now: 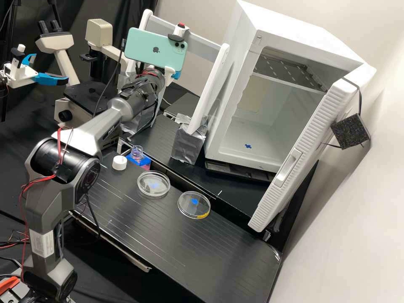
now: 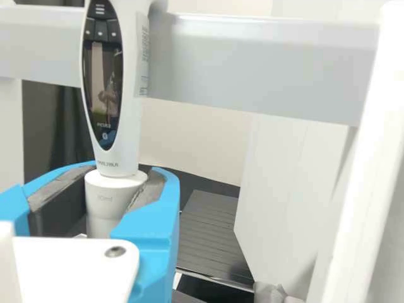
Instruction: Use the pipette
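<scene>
In the high view my gripper is at the white rack, mostly behind the phone on the wrist. Above that phone shows the red-topped pipette, by the rack's rail. The wrist view has the pipette roughly upright beside the rail, its display facing the camera. My gripper is shut on its pale lower barrel, a dark pad on either side; the barrel's lower end is hidden. On the bench stand an open bottle and two clear dishes, one left of the other.
A white cap lies beside the bottle. Right of the rack stands an open white cabinet, its door swung outward. A foil-wrapped rack foot is near the dishes. A microscope and a second arm are at the left.
</scene>
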